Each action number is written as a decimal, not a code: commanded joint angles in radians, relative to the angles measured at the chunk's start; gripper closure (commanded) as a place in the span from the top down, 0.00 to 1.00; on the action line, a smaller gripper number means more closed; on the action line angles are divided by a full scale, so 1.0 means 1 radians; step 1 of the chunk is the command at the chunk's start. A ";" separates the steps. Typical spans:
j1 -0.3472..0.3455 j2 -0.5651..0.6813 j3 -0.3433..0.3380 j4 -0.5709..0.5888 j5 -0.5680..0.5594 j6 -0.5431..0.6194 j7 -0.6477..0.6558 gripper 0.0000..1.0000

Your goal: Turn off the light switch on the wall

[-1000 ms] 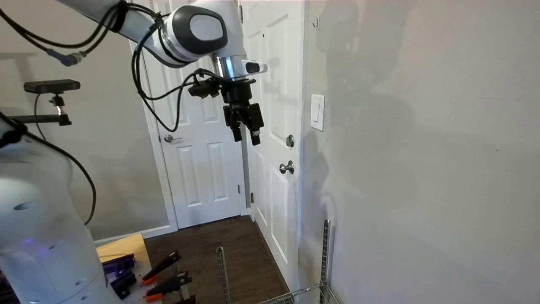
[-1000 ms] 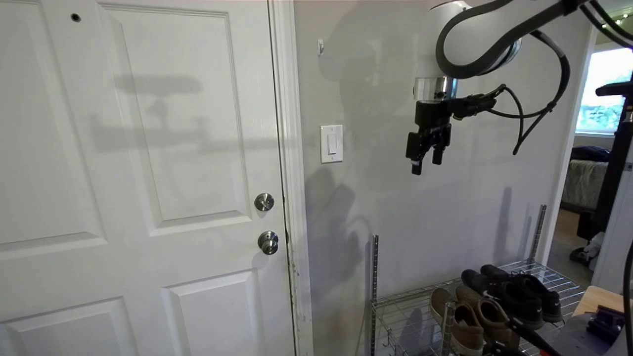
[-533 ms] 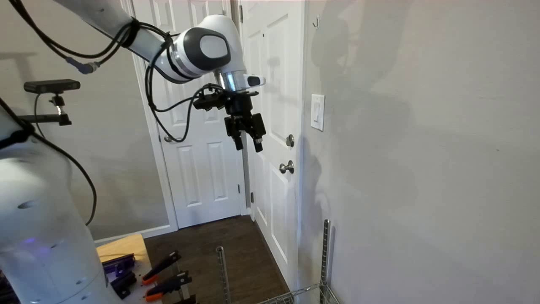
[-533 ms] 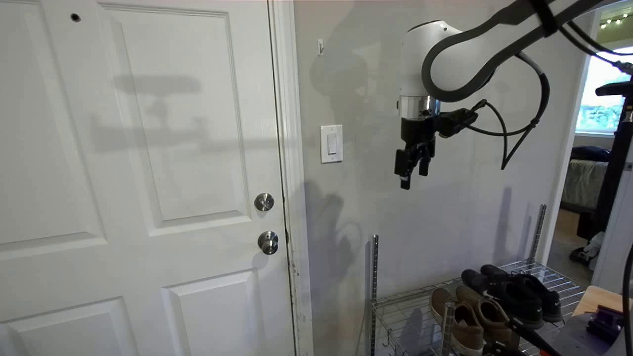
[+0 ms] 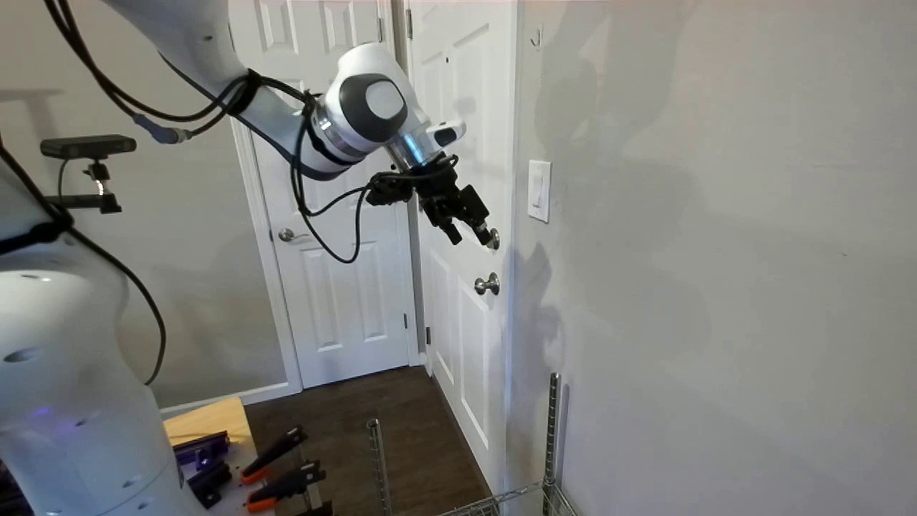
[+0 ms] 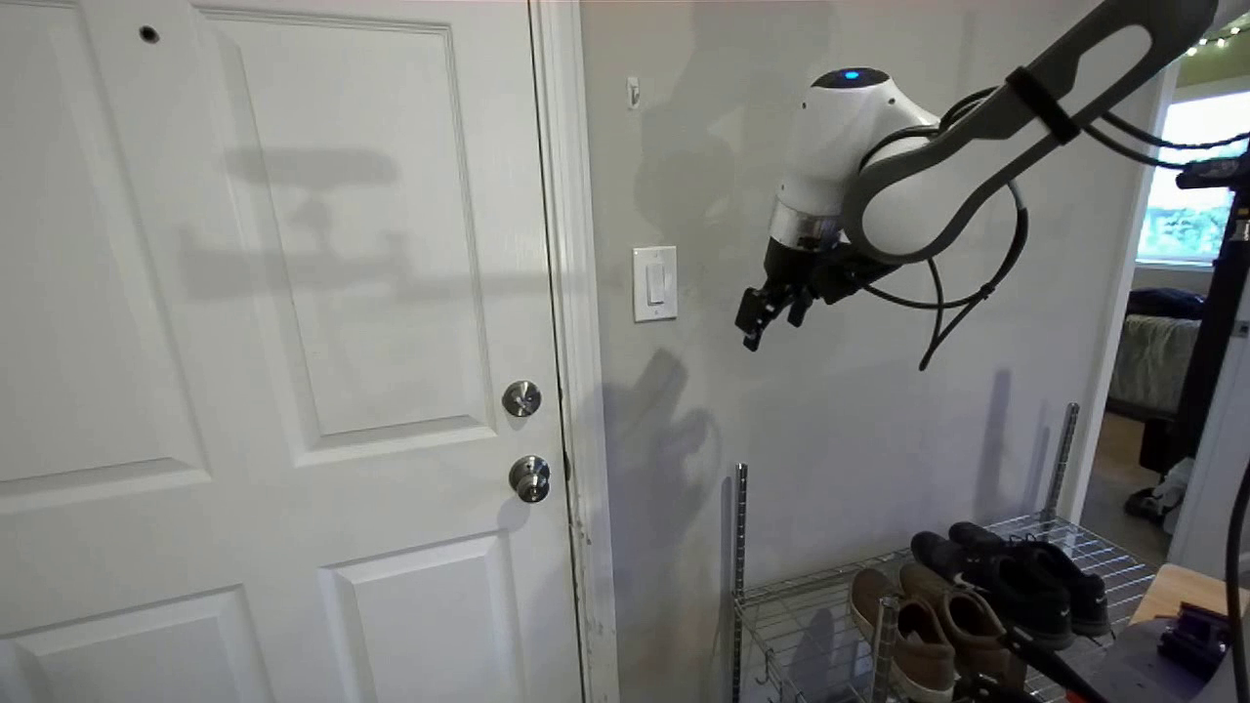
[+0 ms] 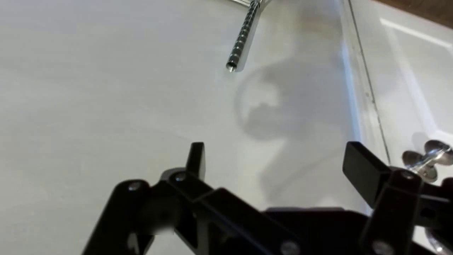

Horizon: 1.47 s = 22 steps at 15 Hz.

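- White on the pale wall (image 6: pixel 830 420), the light switch (image 6: pixel 655 284) sits just right of the door frame (image 6: pixel 572 322) in an exterior view; the jaws are lower and farther right, apart from it.
- Jaws stand wide, nothing between them; narrowing them first would likely give one firmer pressing tip.
- A good approach probably lifts the jaws level with the toggle (image 6: pixel 656 283), then presses gently; which end means off cannot be told.
- Wrist view shows a rack post (image 7: pixel 244 39) and door knob (image 7: pixel 426 160) but no light switch, so aiming falls to the exterior views.
- Black shoes (image 6: pixel 1020 578) show in an exterior view, not the wrist's.
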State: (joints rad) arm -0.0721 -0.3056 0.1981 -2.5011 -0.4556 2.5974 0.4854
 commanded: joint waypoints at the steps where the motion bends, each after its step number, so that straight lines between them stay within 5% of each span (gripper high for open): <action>1: -0.109 -0.004 0.066 -0.011 -0.164 0.078 0.248 1.00; 2: -0.056 0.000 0.026 -0.001 -0.095 0.042 0.134 1.00; 12: -0.026 0.062 0.025 0.009 -0.066 0.065 0.113 1.00; 22: -0.085 0.195 0.163 0.119 -0.312 0.395 0.710 1.00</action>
State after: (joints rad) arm -0.1077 -0.1107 0.3258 -2.4130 -0.6492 2.9296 0.9988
